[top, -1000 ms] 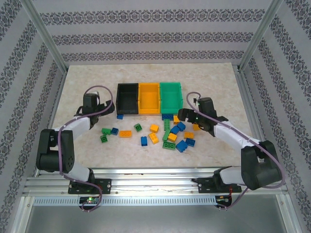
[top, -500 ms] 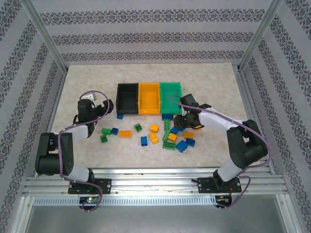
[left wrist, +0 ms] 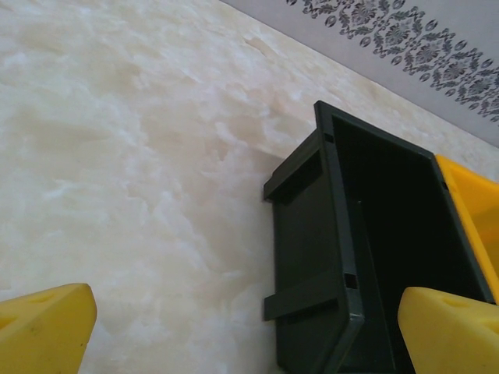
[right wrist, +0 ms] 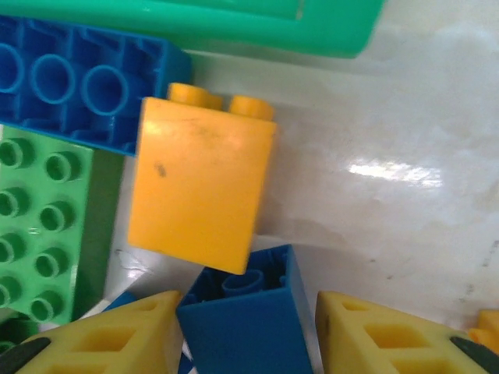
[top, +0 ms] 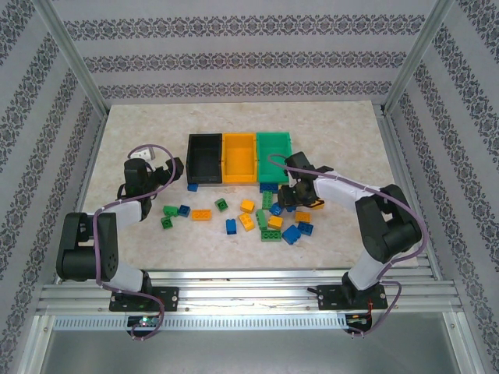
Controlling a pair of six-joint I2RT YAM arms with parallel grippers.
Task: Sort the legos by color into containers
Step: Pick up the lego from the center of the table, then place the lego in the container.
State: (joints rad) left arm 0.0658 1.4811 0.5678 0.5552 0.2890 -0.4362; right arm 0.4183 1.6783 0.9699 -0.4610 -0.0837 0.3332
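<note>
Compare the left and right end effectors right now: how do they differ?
The left end effector is open with nothing between its fingers; the right end effector has a blue brick between its fingers, grip unclear. The left hovers beside the black bin; the right is down among loose bricks by the green bin. Both have yellow fingers.
</note>
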